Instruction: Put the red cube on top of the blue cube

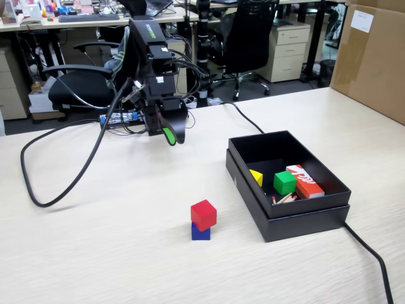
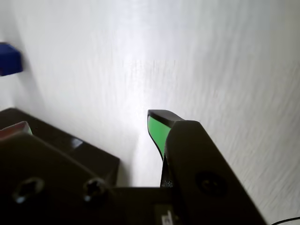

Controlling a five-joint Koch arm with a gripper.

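While the pincer (image 1: pixel 174 137) hangs above pale wood-grain table (image 1: pixel 114 253), nothing sits between its jaws; whether they are parted or closed I cannot tell, since only one green-padded tip shows in each view; the wrist view shows that tip (image 2: pixel 159 131), glossy black plastic with a flat green face, over bare table. Well below and right of the pincer in the fixed view, toward the camera, the matte red cube (image 1: pixel 203 214) rests on the matte blue cube (image 1: pixel 200 232), turned slightly off square; both are small, solid and sharp-edged. Right of the pincer and just right of the stack lies a shallow black box (image 1: pixel 297 221) set in its lid, rectangular, with a faint sheen; inside are a yellow wedge (image 1: pixel 256 177), a green cube (image 1: pixel 284 182), a red-orange carton (image 1: pixel 304 180) with white markings and some thin sticks (image 1: pixel 285 198). Black cable (image 1: pixel 38 183) loops on the table left of the pincer; another cable (image 1: pixel 373 253) runs past the box. Behind the arm stand office chairs (image 1: pixel 79 85).
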